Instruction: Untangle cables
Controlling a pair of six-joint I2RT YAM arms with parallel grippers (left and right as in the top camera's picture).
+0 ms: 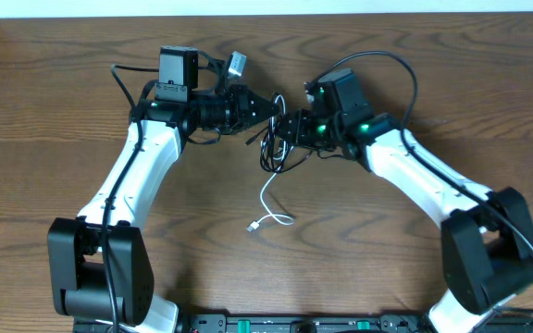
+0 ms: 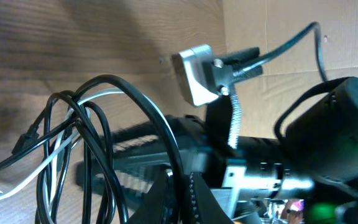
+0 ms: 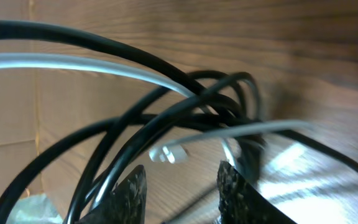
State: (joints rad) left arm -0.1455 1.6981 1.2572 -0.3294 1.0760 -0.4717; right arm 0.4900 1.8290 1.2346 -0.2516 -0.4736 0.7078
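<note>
The cables (image 1: 272, 153) hang bunched over the middle of the bench, long axis toward the near edge. The left hand (image 1: 275, 105) clamps a strand. The right hand (image 3: 180, 190) (jaws partly apart) sits just beside them.

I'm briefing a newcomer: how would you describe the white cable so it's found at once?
On the wooden table, look at the middle, where the left end effector and right end effector face each other at a bundle of cables. One thin cord trails from it toward the robot's bases, ending in a small plug. It alone is white; the rest are black.
</note>
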